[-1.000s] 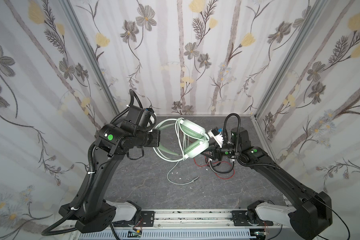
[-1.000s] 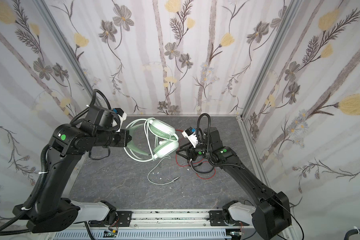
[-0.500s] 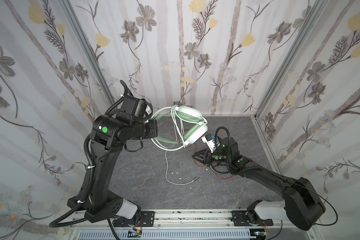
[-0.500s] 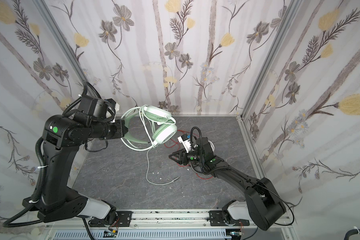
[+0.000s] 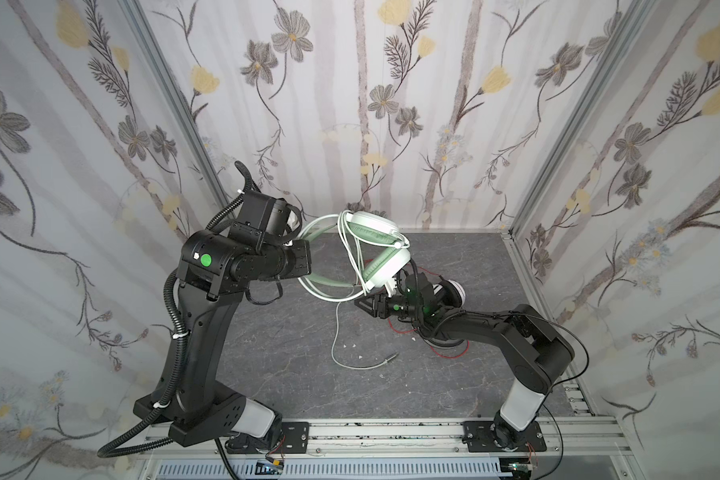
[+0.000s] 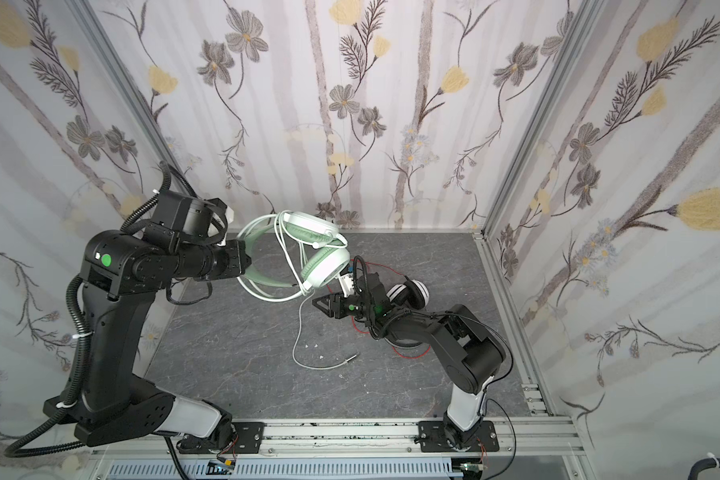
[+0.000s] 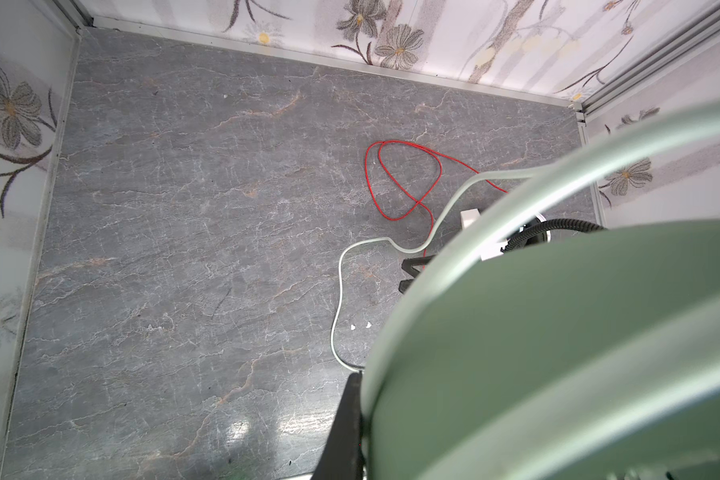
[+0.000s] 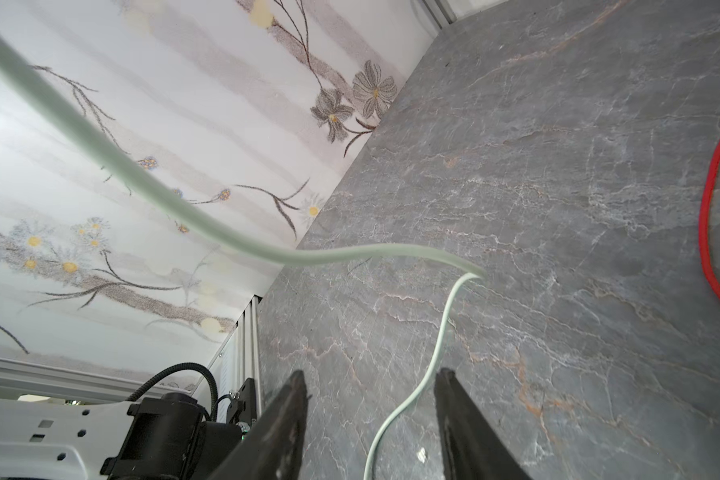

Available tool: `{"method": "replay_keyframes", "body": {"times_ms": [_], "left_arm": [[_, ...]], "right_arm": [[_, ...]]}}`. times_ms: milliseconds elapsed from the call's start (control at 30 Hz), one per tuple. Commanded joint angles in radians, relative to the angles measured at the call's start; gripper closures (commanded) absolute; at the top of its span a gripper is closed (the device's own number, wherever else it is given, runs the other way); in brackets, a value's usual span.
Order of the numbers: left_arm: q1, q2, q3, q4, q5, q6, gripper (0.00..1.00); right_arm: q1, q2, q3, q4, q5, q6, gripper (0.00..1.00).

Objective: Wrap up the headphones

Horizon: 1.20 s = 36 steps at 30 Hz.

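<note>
- your left gripper [image 5: 305, 259] is clenched on the headband of the pale mint green over-ear headset [image 5: 377, 239], holding it in the air over the far middle of the grey marbled tabletop [image 5: 275, 382].
- the headset's matching green cable [image 5: 336, 328] is looped over the ear cups, hangs down to the tabletop and ends in a metal plug [image 5: 391, 356] lying near the middle.
- your right gripper [image 8: 371, 380] is released, jaws apart and gripping nothing, low over the tabletop just below the lifted headset; in the right wrist view the green cable shows between the jaws.
- the white-and-black over-ear headset [image 5: 454, 291] lies on the tabletop to the right, partly hidden by your right arm, with its thin red cable [image 7: 404, 178] loose beside it.
</note>
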Motion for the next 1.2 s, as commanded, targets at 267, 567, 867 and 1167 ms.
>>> {"method": "replay_keyframes", "body": {"times_ms": [267,567,867,1167], "left_arm": [[0.002,-0.015,-0.007,0.037,0.019,-0.016,1.0],[0.003,-0.022,-0.011,0.034,0.023,-0.018,1.0],[0.003,-0.022,-0.018,0.029,0.041,-0.029,1.0],[0.012,-0.01,-0.016,0.022,0.044,-0.063,1.0]], "right_arm": [[0.044,0.16,0.069,0.224,0.114,0.094,0.51],[0.063,0.268,0.131,0.243,0.147,0.124,0.51],[0.065,0.345,0.193,0.299,0.182,0.159,0.52],[0.061,0.331,0.145,0.366,0.116,0.166,0.96]]}}
